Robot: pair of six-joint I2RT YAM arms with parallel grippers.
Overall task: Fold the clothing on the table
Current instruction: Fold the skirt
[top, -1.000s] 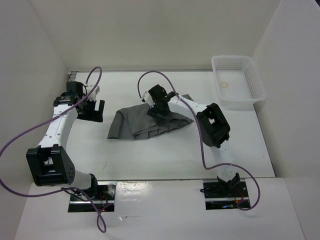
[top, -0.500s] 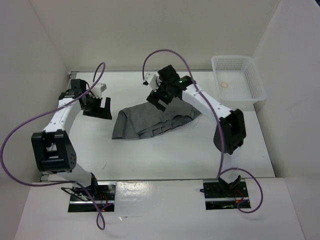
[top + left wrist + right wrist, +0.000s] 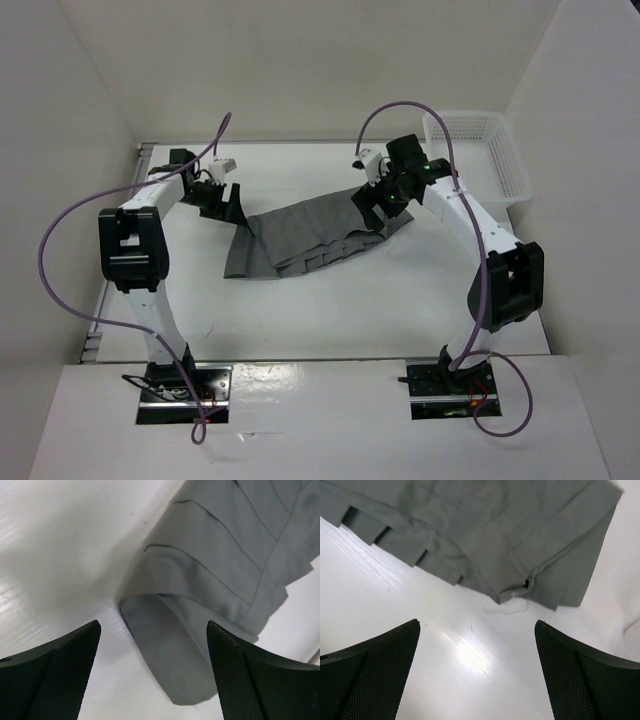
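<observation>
The clothing [image 3: 300,240], a grey pleated skirt, lies crumpled across the middle of the white table [image 3: 300,315]. My left gripper [image 3: 228,205] stands open at the skirt's far left corner. In the left wrist view a folded grey flap [image 3: 170,665] lies on the table between the two black fingers [image 3: 55,680] without touching either. My right gripper [image 3: 385,203] hangs open over the skirt's right end. In the right wrist view the right gripper [image 3: 477,622] is above bare table just short of the skirt's edge [image 3: 485,535], and a loose thread [image 3: 506,607] trails from it.
A white mesh basket [image 3: 500,170] stands at the far right corner, partly behind the right arm. White walls close in the table at the back and both sides. Purple cables arc above both arms.
The right gripper has swung from the skirt's middle to its right end. The left gripper has moved right to the skirt's far left corner. The skirt now reaches farther right.
</observation>
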